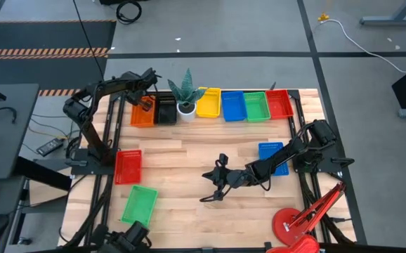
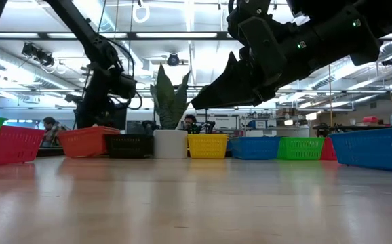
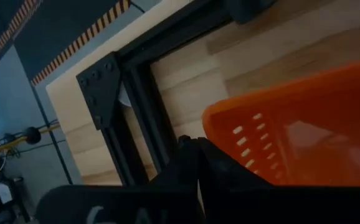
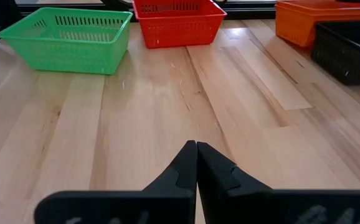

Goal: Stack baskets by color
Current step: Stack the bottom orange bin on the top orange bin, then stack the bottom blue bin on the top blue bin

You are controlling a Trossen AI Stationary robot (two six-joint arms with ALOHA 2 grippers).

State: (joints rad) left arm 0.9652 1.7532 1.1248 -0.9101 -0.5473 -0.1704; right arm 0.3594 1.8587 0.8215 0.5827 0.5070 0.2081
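Along the far edge stands a row of baskets: orange (image 1: 141,116), black (image 1: 166,111), yellow (image 1: 208,103), blue (image 1: 233,106), green (image 1: 256,106) and red (image 1: 279,104). My left gripper (image 1: 145,100) is over the orange basket's far left corner, shut with nothing in it. Loose on the table lie a red basket (image 1: 128,166), a green one (image 1: 139,205) and a blue one (image 1: 267,151) under my right arm. My right gripper (image 1: 206,197) hovers over the table's middle, shut with nothing in it (image 4: 196,144). My left gripper is beside the orange basket's wall close to a corner (image 3: 208,124), coming at it from above on a slant. The wall sits beside the fingers, not between them. In the low view the orange basket (image 2: 87,141) stands at table level, its rim slightly tilted.
A white pot with a spiky plant (image 1: 187,97) stands between the black and yellow baskets. A red clamp lamp (image 1: 294,225) sits at the near right corner. The black table frame (image 3: 105,99) runs just beyond the orange basket. Bare wood lies in the table's middle and near side.
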